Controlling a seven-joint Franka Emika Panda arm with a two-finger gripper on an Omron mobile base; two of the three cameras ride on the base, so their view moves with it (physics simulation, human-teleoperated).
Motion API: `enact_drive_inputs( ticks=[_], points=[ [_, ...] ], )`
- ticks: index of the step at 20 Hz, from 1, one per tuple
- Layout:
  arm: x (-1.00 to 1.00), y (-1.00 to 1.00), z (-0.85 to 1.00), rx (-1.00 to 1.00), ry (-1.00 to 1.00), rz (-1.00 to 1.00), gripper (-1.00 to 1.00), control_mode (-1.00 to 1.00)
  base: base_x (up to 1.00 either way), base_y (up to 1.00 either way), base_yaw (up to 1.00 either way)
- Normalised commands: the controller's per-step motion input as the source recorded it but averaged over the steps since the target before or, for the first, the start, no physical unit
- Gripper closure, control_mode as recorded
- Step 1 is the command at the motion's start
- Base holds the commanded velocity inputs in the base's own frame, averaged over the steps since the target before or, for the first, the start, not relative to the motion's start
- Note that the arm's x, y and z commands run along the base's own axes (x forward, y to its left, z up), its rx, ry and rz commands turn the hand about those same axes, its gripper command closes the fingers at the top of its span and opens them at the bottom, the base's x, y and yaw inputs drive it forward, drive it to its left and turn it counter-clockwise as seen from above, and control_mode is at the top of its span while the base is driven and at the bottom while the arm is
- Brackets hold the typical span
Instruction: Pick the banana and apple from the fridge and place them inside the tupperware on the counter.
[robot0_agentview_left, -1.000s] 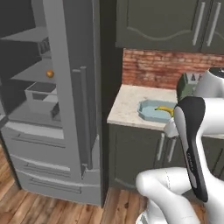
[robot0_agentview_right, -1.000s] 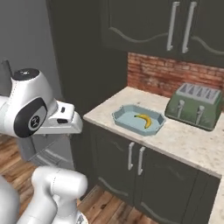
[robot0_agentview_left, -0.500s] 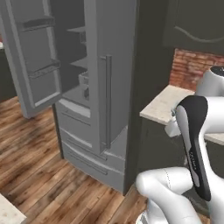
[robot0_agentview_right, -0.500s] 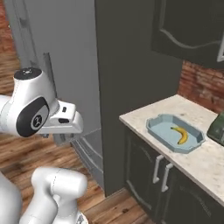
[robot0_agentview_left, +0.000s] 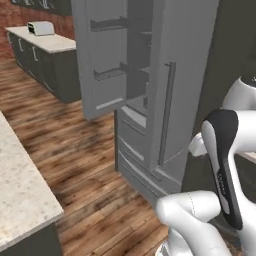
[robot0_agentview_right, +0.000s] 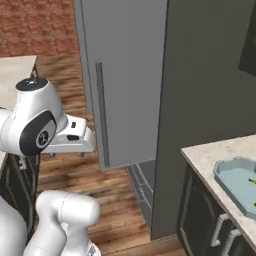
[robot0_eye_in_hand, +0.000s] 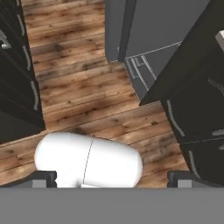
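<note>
The fridge (robot0_agentview_left: 150, 85) stands open ahead of the arm, its shelves facing away from the downward-pointing fingers (robot0_eye_in_hand: 43, 177), which look spread and empty, while the tupperware (robot0_agentview_right: 239, 181) sits at the worktop (robot0_agentview_right: 210, 155) edge, off to the right.

Warm brown plank floor (robot0_agentview_left: 75, 165) runs through the kitchen. A red brick wall (robot0_agentview_left: 20, 15) backs a far run of dark cabinets (robot0_agentview_left: 47, 70) with a pale top, a white appliance (robot0_agentview_left: 41, 28) standing on it. Nearer than those cabinets, a speckled island top (robot0_agentview_left: 20, 185) sits low.
</note>
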Motion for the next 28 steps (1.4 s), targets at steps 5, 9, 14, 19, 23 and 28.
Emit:
enact_drive_inputs(
  ticks=[5,9,14,19,23,28],
  points=[
    [0.00,0.00,0.00,0.00,0.00,0.00,-1.00,1.00,0.57,0.50,0.44],
    [0.00,0.00,0.00,0.00,0.00,0.00,-1.00,1.00,0.66,0.57,0.37],
    [0.00,0.00,0.00,0.00,0.00,0.00,-1.00,1.00,0.50,0.28,0.23],
    [0.00,0.00,0.00,0.00,0.00,0.00,-1.00,1.00,0.74,0.10,0.00],
    [0.00,0.00,0.00,0.00,0.00,0.00,-1.00,1.00,0.86,0.06,-0.02],
    [0.00,0.00,0.00,0.00,0.00,0.00,-1.00,1.00,0.64,0.00,-0.16]
  ],
)
